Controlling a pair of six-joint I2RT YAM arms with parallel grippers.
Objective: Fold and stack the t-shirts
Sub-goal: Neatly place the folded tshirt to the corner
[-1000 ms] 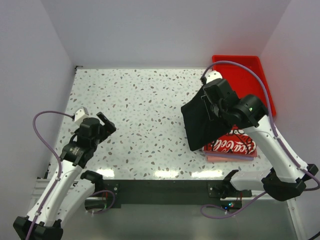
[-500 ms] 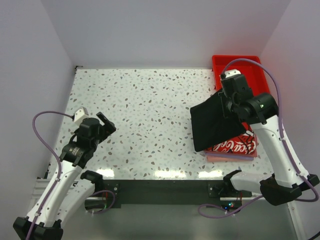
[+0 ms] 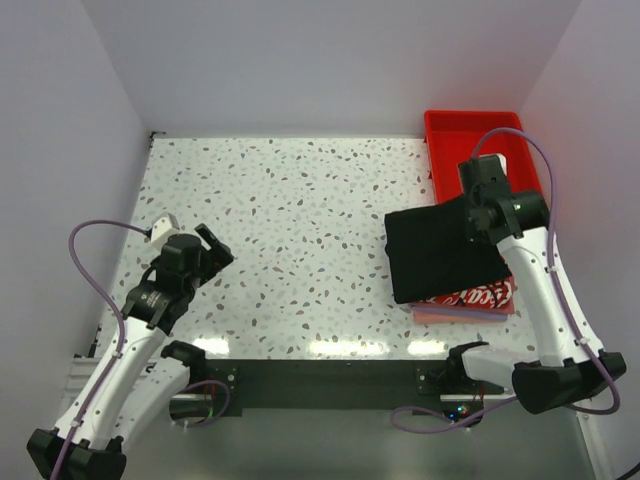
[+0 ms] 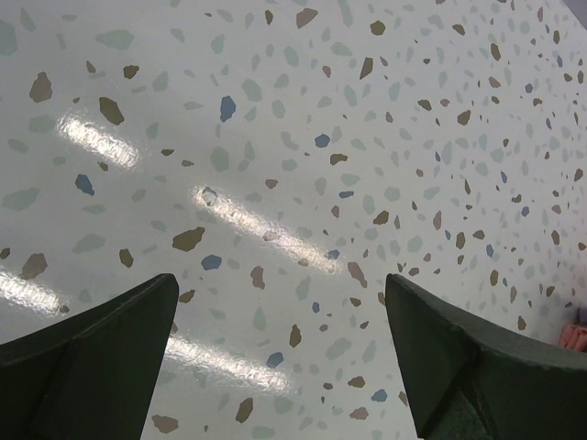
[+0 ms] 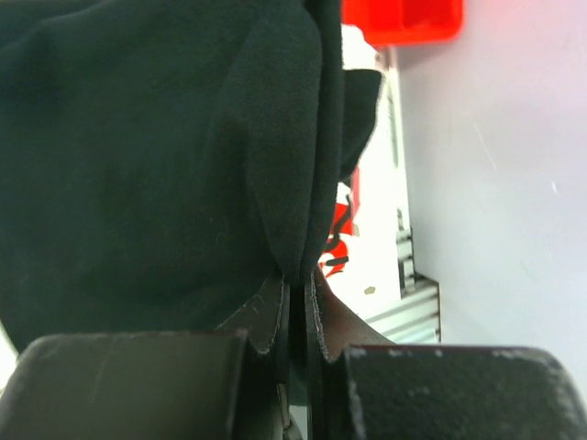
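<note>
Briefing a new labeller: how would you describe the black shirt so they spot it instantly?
Find the red tray at the far right. Just nearer lies a shirt stack; the black shirt is draped over it, pinched by the right claw, the only plain dark one.

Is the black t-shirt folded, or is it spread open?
Folded: the black t-shirt is a compact rectangle without visible sleeves, lying partly on the printed shirt, the right gripper pinching its edge.
</note>
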